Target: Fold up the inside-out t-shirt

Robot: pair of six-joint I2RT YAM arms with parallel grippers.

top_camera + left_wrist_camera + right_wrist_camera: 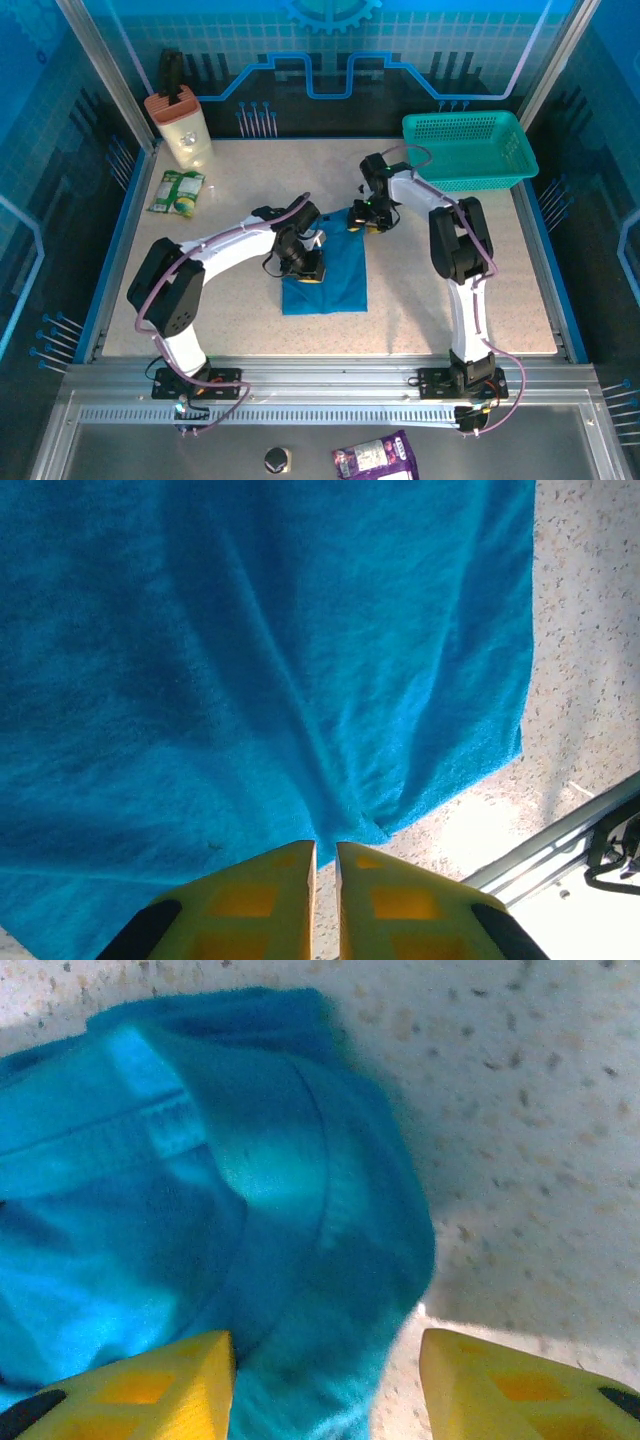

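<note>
The inside-out t-shirt (pixel 335 280) lies folded into a blue rectangle on the table's middle. My left gripper (pixel 305 268) sits over its left edge. In the left wrist view the left gripper (pixel 326 852) has its yellow fingers a narrow slit apart, with bare table showing in the slit and the t-shirt (pixel 250 660) just beyond the tips, a crease running to its corner. My right gripper (pixel 365 222) hovers at the shirt's far edge. In the right wrist view the right gripper (pixel 325 1345) stands half open, a rounded fold of the t-shirt (pixel 250 1190) lying loose between and below its fingers.
A teal mesh basket (pixel 470 150) stands at the back right. A cream container (pixel 182 125) and a green snack bag (pixel 178 192) sit at the back left. A purple packet (pixel 375 462) lies below the table's near rail. Speckled tabletop (pixel 530 1110) lies right of the shirt.
</note>
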